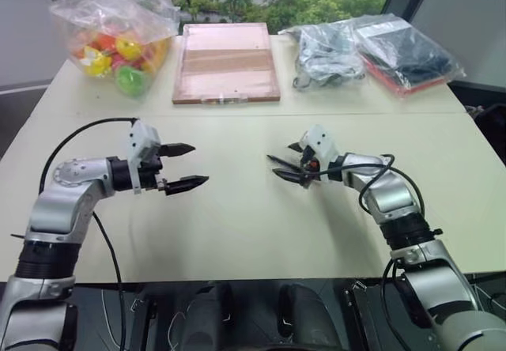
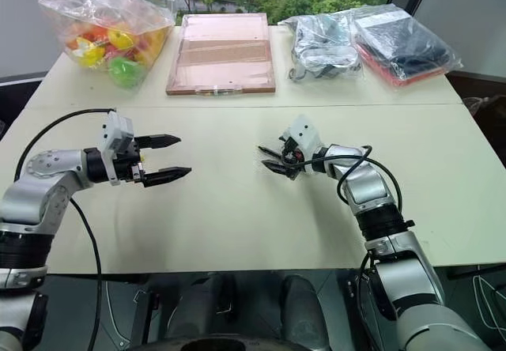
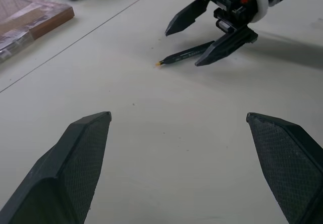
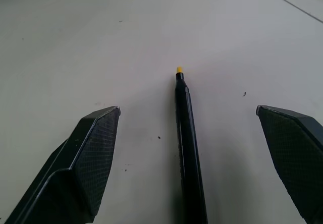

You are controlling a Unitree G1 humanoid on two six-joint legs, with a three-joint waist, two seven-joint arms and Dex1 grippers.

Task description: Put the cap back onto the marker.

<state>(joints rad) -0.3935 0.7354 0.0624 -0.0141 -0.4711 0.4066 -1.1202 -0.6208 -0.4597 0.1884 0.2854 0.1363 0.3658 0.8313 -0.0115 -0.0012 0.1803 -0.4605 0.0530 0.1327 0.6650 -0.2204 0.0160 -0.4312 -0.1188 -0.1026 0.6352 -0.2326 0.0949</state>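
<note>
A: Right gripper (image 1: 286, 167) spread wide, nothing held. Marker (image 4: 187, 143) flat on the table (image 1: 237, 217), straight between the two fingers, running along the gripper's own line, yellow tip pointing out ahead of the fingertips.

B: Left gripper (image 1: 183, 166) just as wide, also empty, hanging above bare table well apart from the marker, jaws turned toward the right one.

A: And the cap?

B: Cannot say. No loose yellow piece to be made out near either gripper. Biggest risk right there: closing on the marker with no cap located.

A: Second risk: slim round barrel, probably prone to rolling. Closing off-centre would nudge it sideways before the far pad arrives, likely spinning it out of the jaws.

B: Also lying flat against the table. Coming in too high means pinching air above it; too low means fingertips scraping the surface and pushing the marker forward.

A: Grabbing near the tip would be bad too. No bare end left for the cap, and pads possibly smearing on the nib.

B: Better a hold toward the rear of the barrel, tip left free ahead of the fingers.

A: And a tilted grip would make lining up such a small cap hard for the left side.
</note>
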